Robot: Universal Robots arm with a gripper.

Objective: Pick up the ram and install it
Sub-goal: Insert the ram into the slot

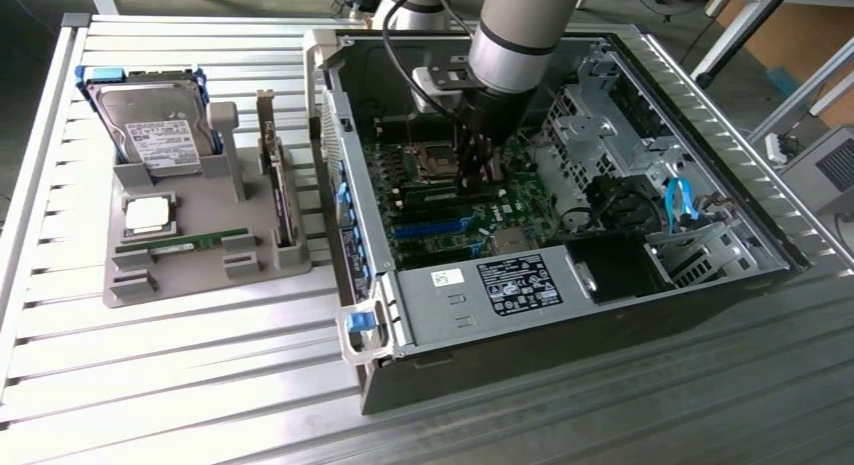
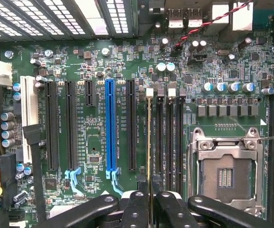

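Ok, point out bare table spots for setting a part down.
Bare table slats lie between the gray holder and the near edge, across to the computer case; also a strip at the exterior view's left. Crowded: inside the case, where the gripper holds the ram at the memory slots.

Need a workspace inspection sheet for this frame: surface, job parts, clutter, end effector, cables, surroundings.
Surface: ribbed metal table, open computer case on it.
Job's things: ram edge-on in the end effector, at the memory slots beside the processor socket; seating cannot be told.
Clutter: gray holder with hard drive, processor chip, second green stick, upright card.
End effector: shut on the ram, inside the case.
Cables: blue cable in case; red-black twisted wires over motherboard.
Surroundings: brown panel beyond the table.
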